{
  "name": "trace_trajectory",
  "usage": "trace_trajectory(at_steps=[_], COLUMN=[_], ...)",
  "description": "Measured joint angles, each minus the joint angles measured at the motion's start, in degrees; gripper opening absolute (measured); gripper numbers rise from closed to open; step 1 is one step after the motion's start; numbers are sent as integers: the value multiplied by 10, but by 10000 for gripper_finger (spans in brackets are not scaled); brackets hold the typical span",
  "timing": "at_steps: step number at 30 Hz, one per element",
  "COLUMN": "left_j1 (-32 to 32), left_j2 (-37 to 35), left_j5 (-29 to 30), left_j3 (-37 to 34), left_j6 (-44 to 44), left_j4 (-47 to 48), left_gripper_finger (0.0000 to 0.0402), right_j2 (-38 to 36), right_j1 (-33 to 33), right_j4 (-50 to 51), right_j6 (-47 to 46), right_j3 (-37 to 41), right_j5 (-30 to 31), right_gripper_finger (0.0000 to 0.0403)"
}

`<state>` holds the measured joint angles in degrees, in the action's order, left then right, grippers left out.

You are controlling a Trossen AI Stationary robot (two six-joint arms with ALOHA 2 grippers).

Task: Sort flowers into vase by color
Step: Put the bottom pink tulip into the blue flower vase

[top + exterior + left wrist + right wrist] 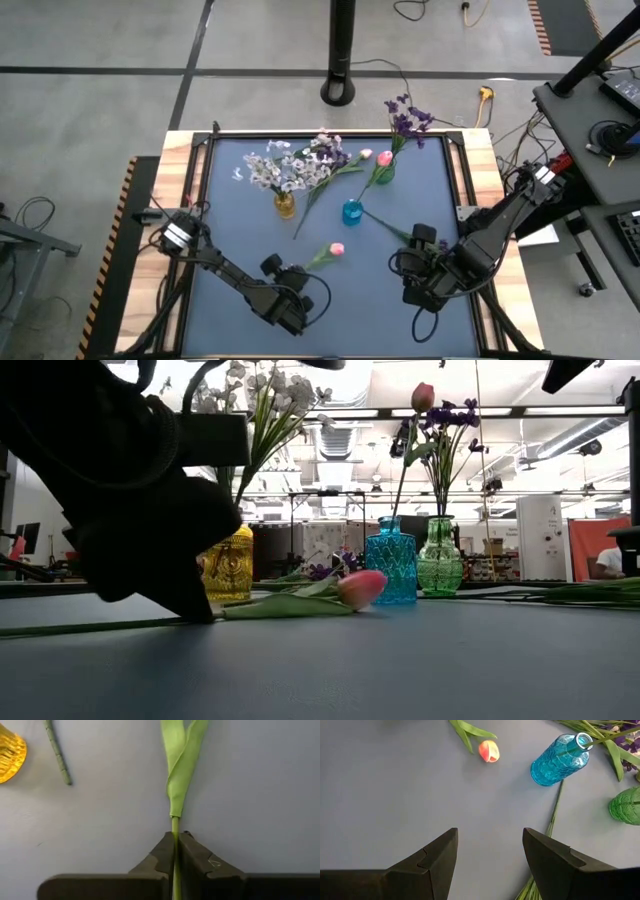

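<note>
A pink tulip [337,248] lies on the blue mat, and its bud [360,589] rests on the surface. My left gripper [298,283] sits at the tulip's stem toward the near edge, shut on it. My right gripper [408,272] hovers open over the mat right of the tulip, with nothing between its fingers [490,850]. White sprays stand in the yellow vase [285,205]. Purple sprays stand in the green vase [383,172]. The blue vase [352,212] stands between them with a pink tulip in it. A purple spray [325,175] lies flat on the mat. My left gripper pinches the tulip's bare stem [175,827] just below its long leaves [182,760], between the two shut fingers. The fingers lie along the stem, which runs back between them. The bud and leaves rest on the mat ahead of the gripper.
A loose green stem [385,225] lies between the blue vase and my right gripper, also visible as a stem [552,820] beside the right finger. The three vases stand close together at mid-table. Wooden borders frame the mat. Open mat lies along the near side.
</note>
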<state>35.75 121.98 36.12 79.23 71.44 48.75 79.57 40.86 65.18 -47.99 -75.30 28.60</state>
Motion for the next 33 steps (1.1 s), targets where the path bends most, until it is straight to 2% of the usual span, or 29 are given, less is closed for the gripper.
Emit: trace_trajectory(at_steps=[9,21,30,33], left_j1=[1,2,3,8], left_j2=[-7,-9,-9,-10], left_j5=[-9,-4,-4,4], left_j3=[17,50,51,65], left_j6=[-7,-62,-65,-91], left_j4=[57,57,55,54], left_gripper_finger=[1,0,0,0], right_j2=[0,0,0,0], right_j1=[0,0,0,0], right_j4=[-3,-6,-7,-8], right_j6=[0,16,22,26], right_j3=[1,1,3,4], right_j5=[0,49,61,65], right_gripper_finger=[217,217,217,217])
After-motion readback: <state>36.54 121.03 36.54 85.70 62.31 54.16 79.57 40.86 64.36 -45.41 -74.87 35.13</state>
